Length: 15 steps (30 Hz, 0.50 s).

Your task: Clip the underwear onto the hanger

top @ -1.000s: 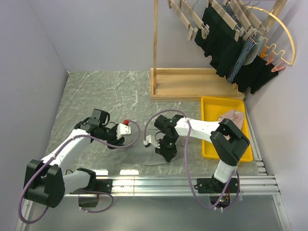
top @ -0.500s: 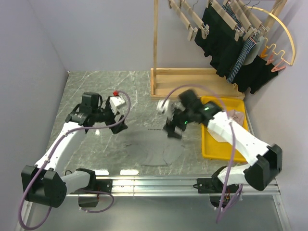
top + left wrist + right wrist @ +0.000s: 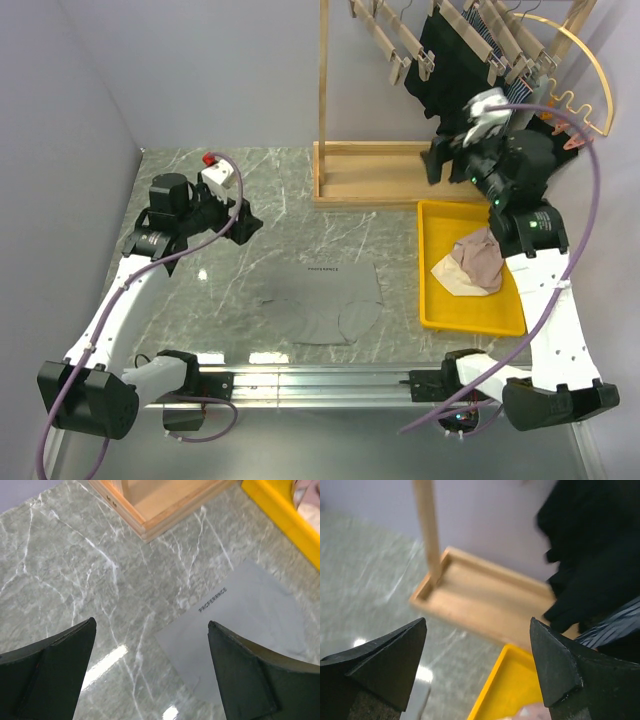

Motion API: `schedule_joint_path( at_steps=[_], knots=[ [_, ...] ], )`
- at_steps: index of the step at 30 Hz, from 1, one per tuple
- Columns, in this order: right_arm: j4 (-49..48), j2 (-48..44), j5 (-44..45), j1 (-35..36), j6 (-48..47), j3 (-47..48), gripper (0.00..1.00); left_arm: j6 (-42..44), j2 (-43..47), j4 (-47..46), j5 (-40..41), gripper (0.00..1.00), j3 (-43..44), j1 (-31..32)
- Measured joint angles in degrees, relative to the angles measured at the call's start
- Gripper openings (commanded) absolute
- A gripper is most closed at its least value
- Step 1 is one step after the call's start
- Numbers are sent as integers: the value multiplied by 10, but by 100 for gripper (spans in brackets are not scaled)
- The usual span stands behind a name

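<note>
So the underwear (image 3: 327, 300) is lying flat on the table (image 3: 250, 180), light grey, spread out roughly in the middle between the two arms. Nothing is touching it. The left wrist view shows its waistband edge with a small printed label, though the print is too small to read for sure.

The hanger (image 3: 385, 38) is up on the wooden rack (image 3: 400, 178) at the back, a pale wooden bar with a clip at each end, hanging bare next to the ones carrying black shorts (image 3: 452, 75). It's well apart from the underwear.

The left gripper (image 3: 245, 225) hangs above the table, off to the underwear's left, with its jaws spread wide and nothing between them. The right gripper (image 3: 438, 160) is raised by the rack's base, near the black shorts, jaws also wide apart and empty.

Right of the underwear sits a yellow tray (image 3: 440, 215) with a beige-pink garment (image 3: 475, 265) bunched up in it. A yellow hoop hanger (image 3: 590, 70) hangs at the rack's far right.
</note>
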<state>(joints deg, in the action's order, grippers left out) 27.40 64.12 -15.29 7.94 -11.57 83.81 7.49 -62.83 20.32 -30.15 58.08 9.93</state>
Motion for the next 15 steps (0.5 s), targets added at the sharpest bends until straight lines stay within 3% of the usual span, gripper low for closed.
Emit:
schedule_joint_path(
  at_steps=[9,15],
  knots=[
    [-120,89,38,-32,88,91,77,-63,0,-42,-6,99,0,0],
    [-149,170,37,-47,106,141,77,-104,1,-66,-10,99,0,0]
  ],
)
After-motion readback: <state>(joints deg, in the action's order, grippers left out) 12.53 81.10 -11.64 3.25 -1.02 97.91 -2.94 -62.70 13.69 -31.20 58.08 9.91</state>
